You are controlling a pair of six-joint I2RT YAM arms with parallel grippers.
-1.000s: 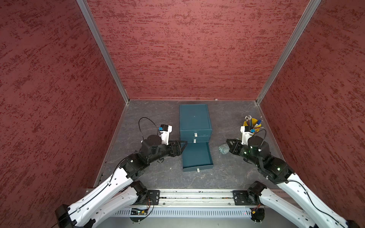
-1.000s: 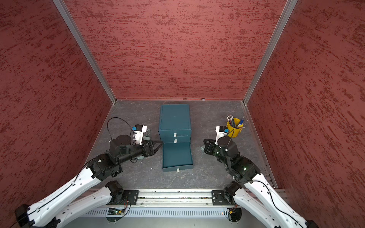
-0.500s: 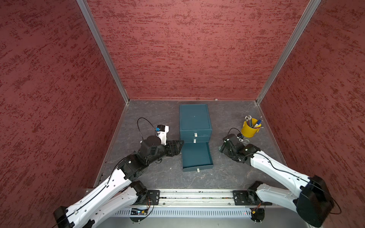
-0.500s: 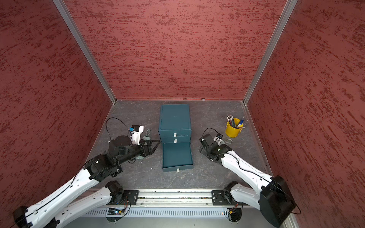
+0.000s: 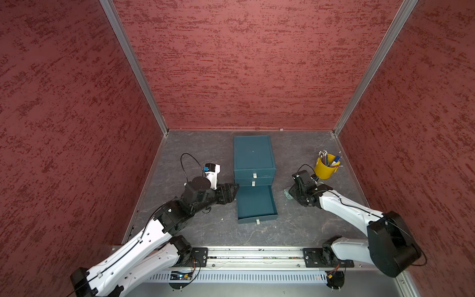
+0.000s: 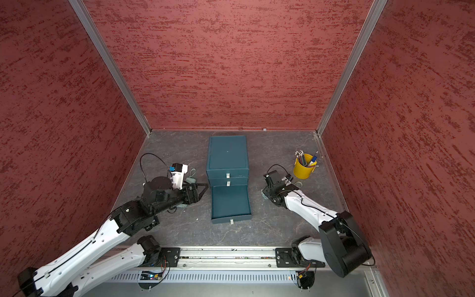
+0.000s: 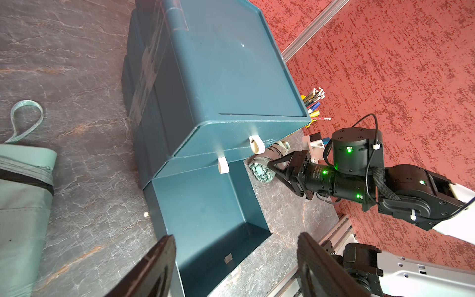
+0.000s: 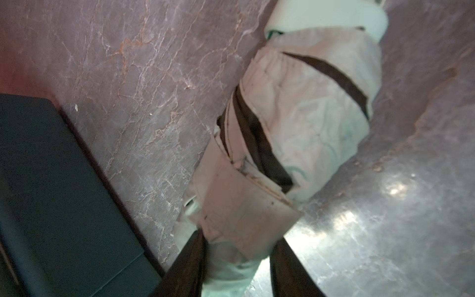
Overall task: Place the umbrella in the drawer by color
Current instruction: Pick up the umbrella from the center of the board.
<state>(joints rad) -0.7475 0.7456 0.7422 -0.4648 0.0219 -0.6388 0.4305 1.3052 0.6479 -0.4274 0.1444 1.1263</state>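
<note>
A: What is changing since a second ago?
B: My right elbow is swinging out low, and my right gripper is now straddling the umbrella instead of waiting beside it.
A: Gripping it?
B: Not yet, both fingers are closing on its folded end, on the floor right of the open drawer. My left gripper is gaping wide, holding nothing, by the drawer's left rim, the second umbrella lying just beside it.

Right end effector swung down onto umbrella, jaws now closing around its end.
</note>
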